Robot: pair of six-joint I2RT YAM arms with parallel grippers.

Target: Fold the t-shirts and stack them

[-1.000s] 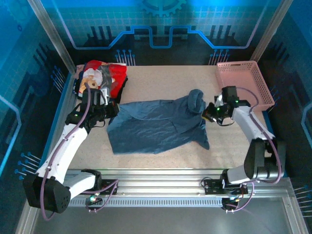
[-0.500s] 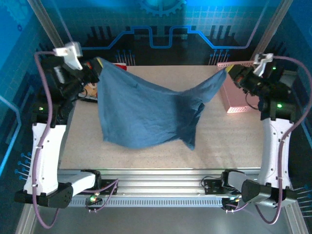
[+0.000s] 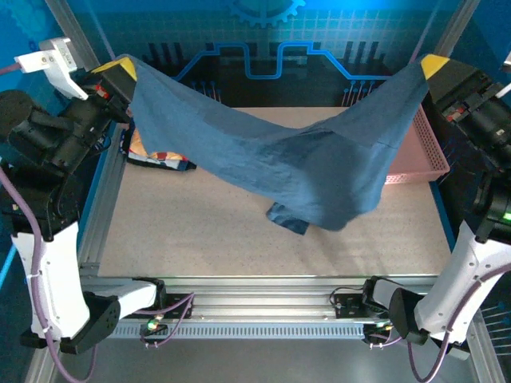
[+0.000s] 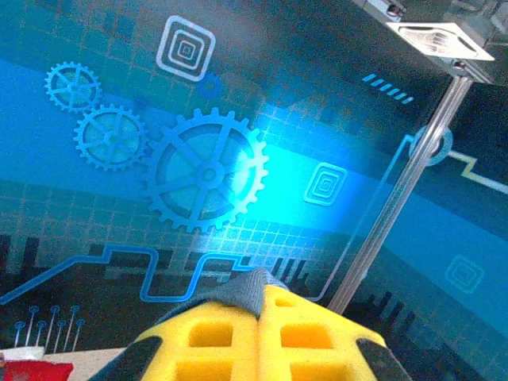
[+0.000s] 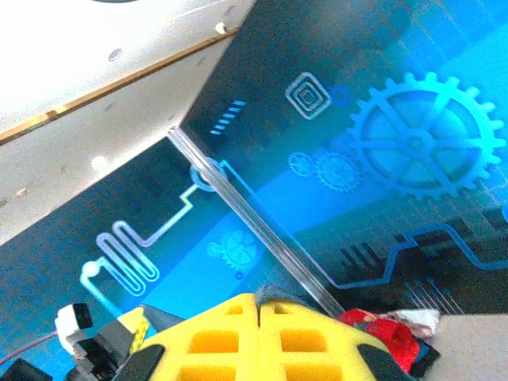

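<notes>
The slate-blue t-shirt (image 3: 303,163) hangs stretched in the air between both grippers, sagging in the middle, its lowest tip near the table. My left gripper (image 3: 121,70) is raised high at the upper left and shut on one corner; a grey-blue tuft of the t-shirt (image 4: 248,287) pokes out between its yellow pads. My right gripper (image 3: 433,65) is raised at the upper right, shut on the other corner, where a sliver of the shirt (image 5: 268,297) shows. The red t-shirt (image 3: 160,152) lies in a pile at the table's back left, partly hidden behind the hanging cloth.
The pink lattice basket (image 3: 423,152) stands at the back right, partly behind the cloth. The beige tabletop (image 3: 200,231) is ringed by a metal frame. The red shirt (image 5: 381,329) peeks beside the right fingers in the right wrist view.
Both arms lifted the slate-blue shirt off the table and have spread wider and higher, stretching it into a hanging span. The red pile now shows beneath it.
</notes>
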